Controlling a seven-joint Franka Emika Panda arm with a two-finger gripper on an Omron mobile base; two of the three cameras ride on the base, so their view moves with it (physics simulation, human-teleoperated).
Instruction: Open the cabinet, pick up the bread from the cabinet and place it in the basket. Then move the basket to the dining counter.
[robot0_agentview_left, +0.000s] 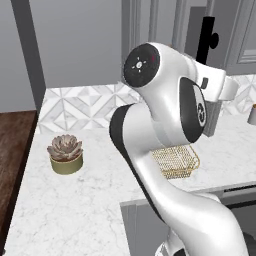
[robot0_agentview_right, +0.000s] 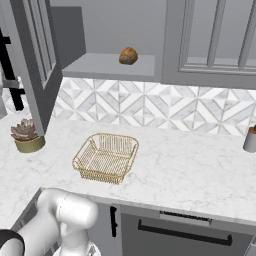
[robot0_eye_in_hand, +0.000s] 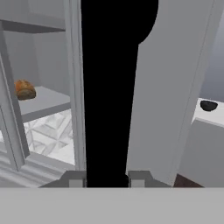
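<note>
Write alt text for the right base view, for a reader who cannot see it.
A bun sits on the shelf of an open grey cabinet, above a gold wire basket on a marble worktop. The cabinet's glass door stands swung out at left, beside a potted succulent.

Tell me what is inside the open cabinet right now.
The bread sits alone on the cabinet shelf, towards the back, with bare shelf around it. The swung-open door leaves the shelf's left end visible in the right base view, and that part is bare.
</note>
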